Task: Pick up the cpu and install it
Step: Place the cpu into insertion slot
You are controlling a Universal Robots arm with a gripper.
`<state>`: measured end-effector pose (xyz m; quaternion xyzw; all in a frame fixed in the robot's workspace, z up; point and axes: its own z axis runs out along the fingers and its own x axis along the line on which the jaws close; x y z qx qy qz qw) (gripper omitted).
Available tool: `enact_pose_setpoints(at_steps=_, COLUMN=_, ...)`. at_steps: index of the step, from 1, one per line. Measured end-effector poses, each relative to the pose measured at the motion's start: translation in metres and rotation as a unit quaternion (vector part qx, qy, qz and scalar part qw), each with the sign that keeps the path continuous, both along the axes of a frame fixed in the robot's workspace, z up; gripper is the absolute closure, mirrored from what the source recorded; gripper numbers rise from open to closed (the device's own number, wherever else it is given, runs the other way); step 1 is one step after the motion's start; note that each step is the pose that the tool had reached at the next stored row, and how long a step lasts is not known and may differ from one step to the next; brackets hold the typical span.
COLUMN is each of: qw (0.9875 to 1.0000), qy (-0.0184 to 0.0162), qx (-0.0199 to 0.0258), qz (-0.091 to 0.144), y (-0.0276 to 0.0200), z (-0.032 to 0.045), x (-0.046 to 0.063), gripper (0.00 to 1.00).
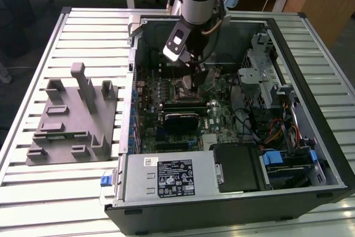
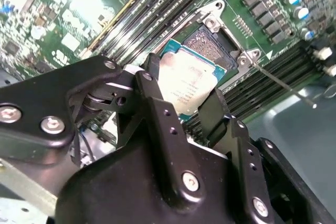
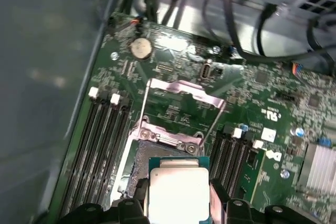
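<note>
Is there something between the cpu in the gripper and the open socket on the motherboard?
Nothing visible does. The flat square silver-topped cpu, clamped in the black gripper, hangs over the bare socket; the metal load plate is folded back.

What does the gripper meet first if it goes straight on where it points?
Likely the open cpu socket on the motherboard: the gripper, shut on the cpu, points at it, so the chip would land first. Depth unclear.
</note>
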<state>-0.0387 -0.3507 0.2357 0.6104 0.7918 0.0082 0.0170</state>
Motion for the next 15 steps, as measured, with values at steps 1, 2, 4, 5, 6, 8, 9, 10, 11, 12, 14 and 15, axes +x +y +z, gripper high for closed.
enact_pose_setpoints(at_steps=1, qw=1.0000, qy=0.0000, qx=0.0000, qz=-0.010, y=0.0000, z=-0.0001, x=0.0000, gripper=0.46)
enact_pose_setpoints(at_steps=2, qw=0.9998, qy=0.0000, qx=0.0001, qz=-0.019, y=0.0000, z=-0.0004, x=0.0000, gripper=0.46)
enact_pose_setpoints(at_steps=4, qw=0.9993, qy=0.0000, qx=0.0000, qz=-0.036, y=0.0000, z=-0.0007, x=0.0000, gripper=0.46)
enact_pose_setpoints(at_steps=5, qw=0.9990, qy=0.0000, qx=0.0000, qz=-0.045, y=0.0000, z=-0.0009, x=0.0000, gripper=0.46)
enact_pose_setpoints(at_steps=6, qw=0.9985, qy=0.0000, qx=0.0000, qz=-0.054, y=0.0000, z=-0.0011, x=0.0000, gripper=0.46)
enact_pose_setpoints(at_steps=8, qw=0.9977, qy=0.0001, qx=-0.0001, qz=-0.068, y=0.0000, z=-0.0012, x=0.0000, gripper=0.46)
enact_pose_setpoints(at_steps=9, qw=0.9975, qy=0.0000, qx=0.0000, qz=-0.071, y=0.0000, z=-0.0014, x=0.0000, gripper=0.46)
enact_pose_setpoints(at_steps=10, qw=0.9973, qy=0.0000, qx=0.0000, qz=-0.074, y=0.0003, z=-0.0015, x=0.0001, gripper=0.46)
enact_pose_setpoints(at_steps=11, qw=0.9971, qy=0.0000, qx=0.0001, qz=-0.076, y=0.0006, z=-0.0015, x=0.0001, gripper=0.46)
enact_pose_setpoints(at_steps=12, qw=0.9970, qy=0.0000, qx=0.0000, qz=-0.078, y=0.0011, z=-0.0016, x=0.0000, gripper=0.46)
enact_pose_setpoints(at_steps=14, qw=0.9968, qy=0.0000, qx=0.0000, qz=-0.079, y=0.0024, z=-0.0017, x=0.0001, gripper=0.46)
enact_pose_setpoints(at_steps=15, qw=0.9968, qy=0.0000, qx=0.0000, qz=-0.080, y=0.0028, z=-0.0018, x=0.0001, gripper=0.46)
